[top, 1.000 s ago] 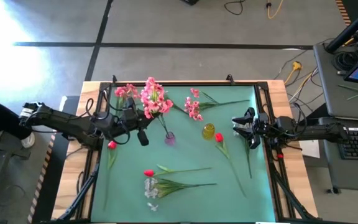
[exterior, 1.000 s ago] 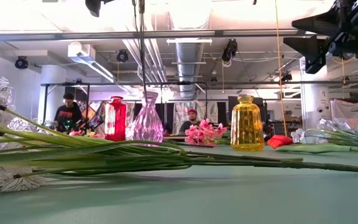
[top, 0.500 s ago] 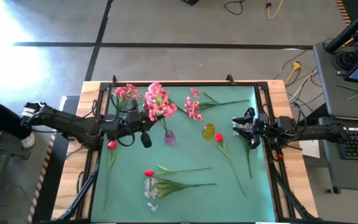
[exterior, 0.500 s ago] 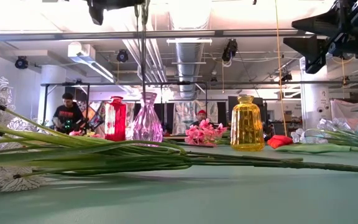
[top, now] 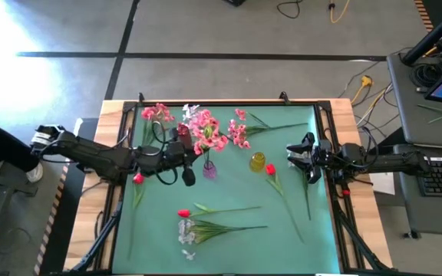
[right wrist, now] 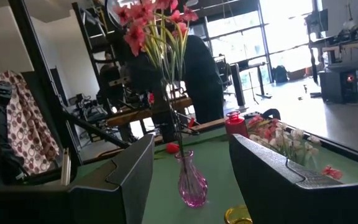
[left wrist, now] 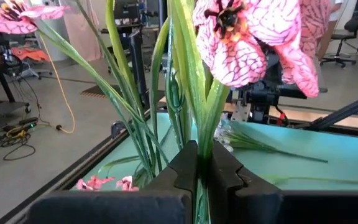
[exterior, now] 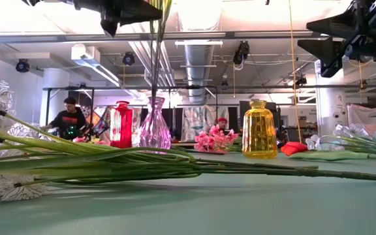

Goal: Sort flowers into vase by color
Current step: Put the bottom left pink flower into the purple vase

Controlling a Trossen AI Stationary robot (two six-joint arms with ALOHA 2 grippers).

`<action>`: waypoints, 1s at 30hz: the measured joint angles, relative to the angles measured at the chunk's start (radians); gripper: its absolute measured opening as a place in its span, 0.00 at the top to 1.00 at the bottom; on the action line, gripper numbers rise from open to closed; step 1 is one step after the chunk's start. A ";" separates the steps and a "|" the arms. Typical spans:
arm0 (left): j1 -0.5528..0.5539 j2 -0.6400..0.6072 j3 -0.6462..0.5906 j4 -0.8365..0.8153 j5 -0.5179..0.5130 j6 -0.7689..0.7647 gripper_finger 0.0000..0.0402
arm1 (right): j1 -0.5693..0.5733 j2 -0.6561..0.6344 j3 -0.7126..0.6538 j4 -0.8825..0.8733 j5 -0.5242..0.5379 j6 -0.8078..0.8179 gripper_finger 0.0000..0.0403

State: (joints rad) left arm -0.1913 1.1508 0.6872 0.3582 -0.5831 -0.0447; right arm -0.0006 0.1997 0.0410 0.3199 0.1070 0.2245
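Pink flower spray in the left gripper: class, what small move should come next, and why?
Probably a slow, straight lowering. The left gripper is shut on the pink flower spray, whose stem reaches down to the mouth of the pink vase. The spray still stands high, so easing it down should seat it before release. The right gripper waits open at the table's right.

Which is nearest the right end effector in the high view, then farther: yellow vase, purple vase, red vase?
From the right end effector, open at the mat's right edge:
1. Yellow vase, just to its left.
2. Purple vase, mid-mat.
3. Red vase, left of centre.
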 joint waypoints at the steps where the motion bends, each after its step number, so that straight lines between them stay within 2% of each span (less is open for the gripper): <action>1: 0.000 0.008 0.000 0.001 0.000 -0.003 1.00 | 0.000 0.000 0.000 0.000 0.000 0.000 0.50; 16: 0.000 0.032 0.000 -0.004 -0.028 -0.044 0.98 | 0.000 0.000 0.000 0.000 0.001 0.003 0.50; 30: -0.002 0.030 0.000 -0.114 -0.028 -0.097 0.67 | 0.000 0.000 0.000 0.002 0.002 0.011 0.50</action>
State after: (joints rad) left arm -0.1932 1.1812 0.6872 0.2444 -0.6113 -0.1417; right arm -0.0006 0.1997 0.0410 0.3214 0.1085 0.2356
